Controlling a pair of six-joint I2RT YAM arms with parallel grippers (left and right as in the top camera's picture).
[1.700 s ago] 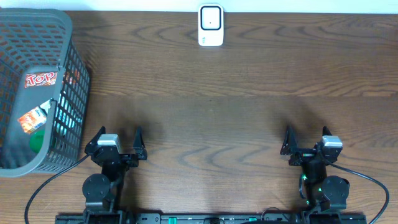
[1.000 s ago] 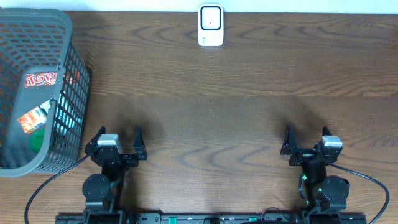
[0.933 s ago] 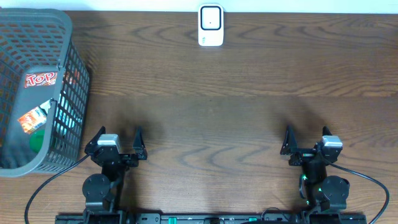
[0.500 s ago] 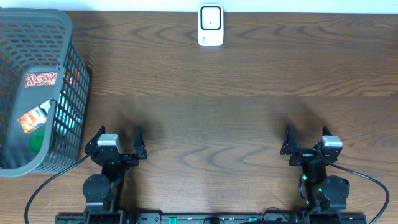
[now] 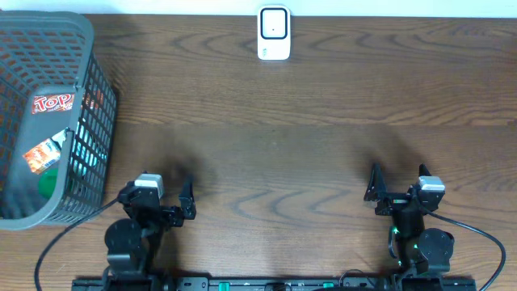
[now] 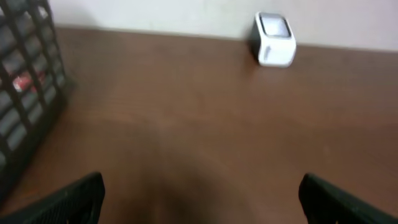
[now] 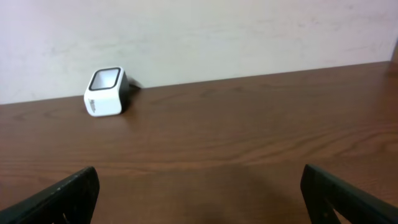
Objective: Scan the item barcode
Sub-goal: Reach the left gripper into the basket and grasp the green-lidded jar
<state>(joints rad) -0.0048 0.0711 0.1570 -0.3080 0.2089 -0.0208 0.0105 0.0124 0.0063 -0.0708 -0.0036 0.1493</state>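
- The left gripper (image 5: 157, 194) had shifted since the earlier overhead view. It had swung slightly toward the table's middle and sat a little nearer the arm's base. Its wrist view was smeared, so we judged it to be in motion.
- Its fingers were spread wide with nothing between them, which suited an arm only setting out to fetch something.
- The right gripper (image 5: 398, 182) had not budged. Its fingers were also spread wide and empty, parked raised near its own base, well away from everything. We read that as waiting its turn.
- The table (image 5: 275, 121) between the two arms lay bare, so no item was out for scanning yet.
- The things to scan were all inside the grey basket (image 5: 95, 137) at the left edge, just beside the left arm. We saw a red packet (image 5: 52, 103) near the top, an orange packet (image 5: 42, 155) lower down and a green item (image 5: 48, 182) beneath. We could not tell which was meant.
- The scanner (image 5: 274, 33) stood at the far edge, centred, its window facing up and toward the arms, so either could present a barcode to it.
- We judged the task barely begun: the left arm, being nearest, would need to reach into the basket first.
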